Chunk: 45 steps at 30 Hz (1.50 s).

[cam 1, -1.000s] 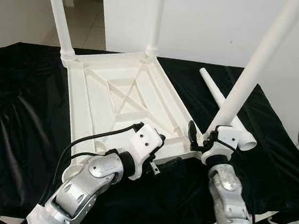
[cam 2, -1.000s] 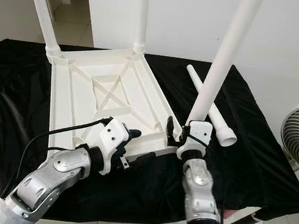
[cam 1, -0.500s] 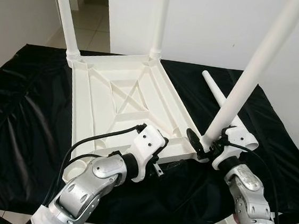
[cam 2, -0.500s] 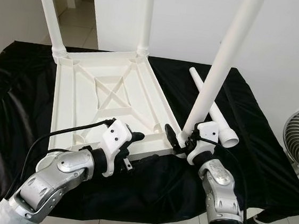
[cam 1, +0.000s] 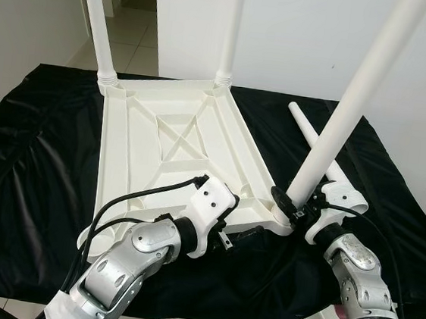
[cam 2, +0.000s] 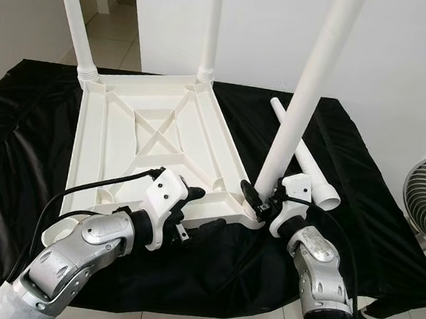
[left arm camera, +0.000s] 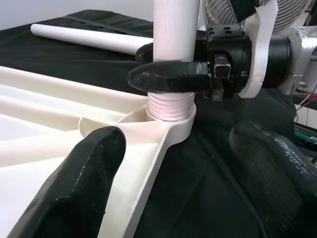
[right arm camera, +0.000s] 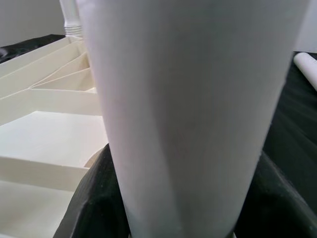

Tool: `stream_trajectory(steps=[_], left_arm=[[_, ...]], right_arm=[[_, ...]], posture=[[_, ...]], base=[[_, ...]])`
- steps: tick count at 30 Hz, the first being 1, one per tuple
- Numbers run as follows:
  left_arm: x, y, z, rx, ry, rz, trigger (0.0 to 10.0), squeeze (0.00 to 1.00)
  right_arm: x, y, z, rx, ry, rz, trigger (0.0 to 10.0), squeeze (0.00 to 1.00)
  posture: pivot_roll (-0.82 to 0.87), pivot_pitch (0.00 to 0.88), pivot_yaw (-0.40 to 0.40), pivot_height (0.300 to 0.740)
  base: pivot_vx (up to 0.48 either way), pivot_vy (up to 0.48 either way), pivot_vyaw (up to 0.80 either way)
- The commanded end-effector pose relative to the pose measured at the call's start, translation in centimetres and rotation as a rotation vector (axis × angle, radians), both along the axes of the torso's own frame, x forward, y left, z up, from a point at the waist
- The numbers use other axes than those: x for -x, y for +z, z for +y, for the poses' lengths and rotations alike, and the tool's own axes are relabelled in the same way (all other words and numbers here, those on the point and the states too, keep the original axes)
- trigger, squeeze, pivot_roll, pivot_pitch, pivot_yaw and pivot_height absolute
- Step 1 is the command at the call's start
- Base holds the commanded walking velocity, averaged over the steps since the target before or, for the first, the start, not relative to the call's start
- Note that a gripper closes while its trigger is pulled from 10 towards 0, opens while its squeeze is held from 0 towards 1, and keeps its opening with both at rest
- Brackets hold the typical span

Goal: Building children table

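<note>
Clamping the white leg (cam 1: 345,116) just above its threaded base, the right claw (cam 1: 293,207) holds it seated in the near right corner socket of the upturned tabletop (cam 1: 170,144) on the black-draped table (cam 1: 30,163). The left claw (left arm camera: 173,163) is spread wide at the near edge, grasping nothing. A spare leg (cam 1: 307,133) lies beside.

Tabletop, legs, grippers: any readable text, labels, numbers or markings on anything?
None readable.
Upturned tabletop: plain white plastic, no print seen.
Leg held by right gripper: blank.
Loose leg on the black cloth: blank.
Left gripper: no markings legible.
</note>
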State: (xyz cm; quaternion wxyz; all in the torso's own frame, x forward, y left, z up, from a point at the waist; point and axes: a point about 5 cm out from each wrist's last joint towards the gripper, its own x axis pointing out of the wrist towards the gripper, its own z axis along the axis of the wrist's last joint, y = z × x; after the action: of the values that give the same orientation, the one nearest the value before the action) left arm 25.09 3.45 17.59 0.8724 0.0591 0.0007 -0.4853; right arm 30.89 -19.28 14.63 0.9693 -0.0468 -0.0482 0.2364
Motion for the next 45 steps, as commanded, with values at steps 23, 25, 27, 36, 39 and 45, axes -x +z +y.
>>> stream_trajectory(steps=[23,25,27,36,39,45], left_arm=[[-3.1,-1.2,0.6,-0.019,0.228,-0.022,10.0,0.0],[-3.2,-1.3,0.6,-0.022,0.237,-0.024,10.0,0.0],[-3.7,-2.1,0.7,-0.01,0.271,-0.04,10.0,0.0],[-4.8,-2.0,0.6,0.031,0.301,-0.009,10.0,0.0],[-4.7,-2.0,0.4,0.024,0.284,-0.026,10.0,0.0],[-4.4,-2.3,0.4,0.003,0.243,-0.071,10.0,0.0]], right_arm=[[-0.2,-1.5,4.0,-0.169,-0.474,0.063,10.0,0.0],[-0.2,-1.5,4.1,-0.172,-0.495,0.062,10.0,0.0],[-0.2,-1.6,5.2,-0.218,-0.539,0.088,10.0,0.0],[0.0,-1.5,5.2,-0.236,-0.619,0.089,10.0,0.0],[0.2,-1.3,5.2,-0.233,-0.588,0.068,10.0,1.0],[0.5,0.1,4.9,-0.274,-0.41,-0.005,10.0,1.0]], posture=[[-0.01,0.025,-0.016,0.74],[-0.01,0.025,-0.016,0.74],[-0.02,0.024,-0.019,0.74],[-0.02,0.029,-0.022,0.74],[-0.02,0.026,-0.021,0.74],[-0.03,0.015,-0.021,0.74]], base=[[0.0,0.0,0.0],[0.0,0.0,0.0],[0.0,0.0,0.0],[0.0,0.0,0.0],[0.0,0.0,0.0],[0.0,0.0,0.0]])
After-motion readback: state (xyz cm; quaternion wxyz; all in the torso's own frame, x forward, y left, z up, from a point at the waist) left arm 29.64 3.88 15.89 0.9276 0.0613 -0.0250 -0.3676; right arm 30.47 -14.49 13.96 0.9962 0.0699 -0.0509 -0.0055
